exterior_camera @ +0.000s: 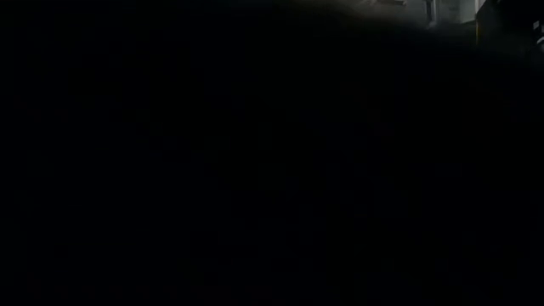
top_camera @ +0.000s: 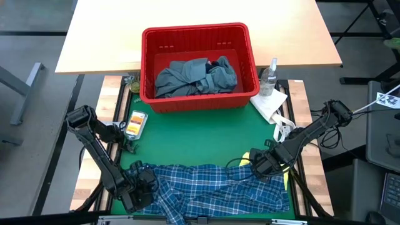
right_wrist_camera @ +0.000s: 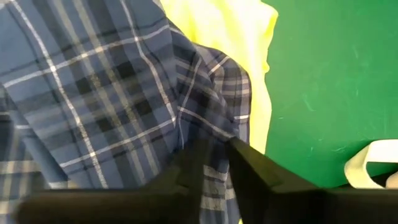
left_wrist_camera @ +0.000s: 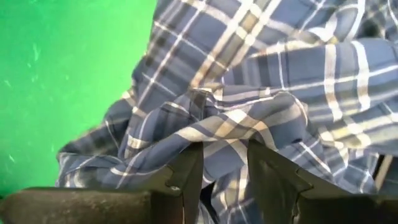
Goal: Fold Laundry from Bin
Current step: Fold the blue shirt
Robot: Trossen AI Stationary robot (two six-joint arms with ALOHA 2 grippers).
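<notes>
Both pincers (top_camera: pixel 142 185) (top_camera: pixel 261 164) low — on plaid shirt (top_camera: pixel 219 190)

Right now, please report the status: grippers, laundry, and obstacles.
Left gripper open at blue-white plaid shirt, near table edge. Right gripper pinching its other end. Small yellow garment underneath. Red plastic bin holds grey-blue garment.
</notes>
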